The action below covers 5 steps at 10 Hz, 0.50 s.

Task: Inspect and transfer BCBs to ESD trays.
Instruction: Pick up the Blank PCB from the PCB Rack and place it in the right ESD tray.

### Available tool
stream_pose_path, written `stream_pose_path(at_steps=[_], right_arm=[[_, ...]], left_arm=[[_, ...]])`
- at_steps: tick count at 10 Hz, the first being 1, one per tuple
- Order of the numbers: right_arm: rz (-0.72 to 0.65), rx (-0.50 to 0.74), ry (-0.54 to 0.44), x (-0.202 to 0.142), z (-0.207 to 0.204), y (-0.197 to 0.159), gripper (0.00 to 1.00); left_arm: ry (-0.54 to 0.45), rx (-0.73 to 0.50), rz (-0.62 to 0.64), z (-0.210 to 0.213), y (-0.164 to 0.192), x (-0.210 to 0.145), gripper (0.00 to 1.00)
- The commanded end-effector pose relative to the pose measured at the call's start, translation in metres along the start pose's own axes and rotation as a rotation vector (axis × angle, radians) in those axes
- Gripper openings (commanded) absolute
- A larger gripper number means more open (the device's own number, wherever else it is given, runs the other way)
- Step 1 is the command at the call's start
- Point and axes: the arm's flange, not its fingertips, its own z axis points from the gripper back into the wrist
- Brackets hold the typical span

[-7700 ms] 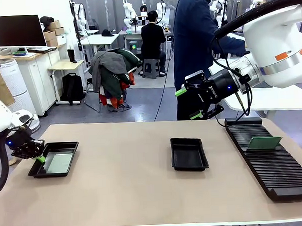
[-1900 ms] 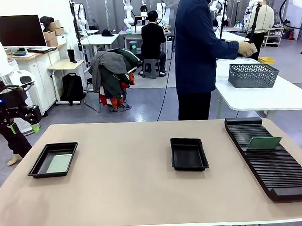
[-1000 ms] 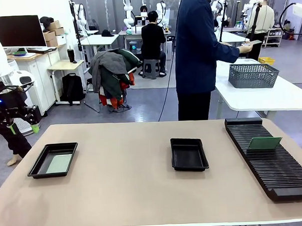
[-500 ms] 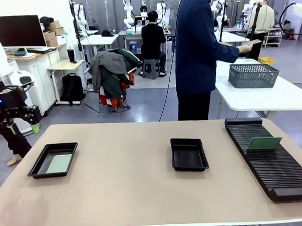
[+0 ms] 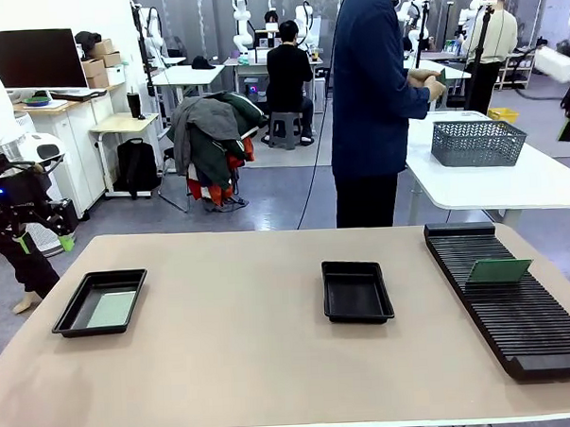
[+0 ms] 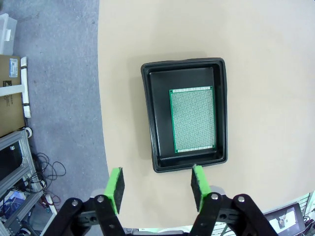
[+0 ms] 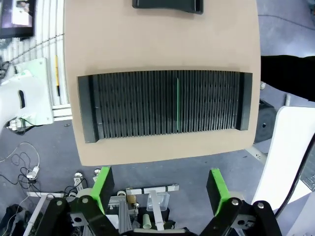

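The left gripper hangs above the table's edge, jaws moderately wide and holding nothing. In its wrist view a black ESD tray lies toward 12 o'clock, with one green BCB flat on its floor and only open air between. In the front view that tray sits at the table's 9 o'clock and a second tray near the centre. The right gripper, jaws spread wide and holding nothing, looks down on the long ribbed rack at the table's 3 o'clock, where another BCB stands on edge in a slot. A person stands at 12 o'clock, turned toward a white side table carrying a grey basket.
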Motion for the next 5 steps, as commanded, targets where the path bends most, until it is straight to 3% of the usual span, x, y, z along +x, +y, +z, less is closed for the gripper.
stream_pose_path(at_steps=[1, 5], right_arm=[[0.022, -0.037, 0.047, -0.011, -0.044, -0.004, 1.00], [0.035, -0.094, 0.089, -0.010, -0.143, -0.019, 1.00]], left_arm=[[-0.005, 0.002, 0.000, -0.002, 0.000, -0.002, 0.73], [-0.005, 0.002, 0.000, -0.002, 0.000, -0.002, 0.73]])
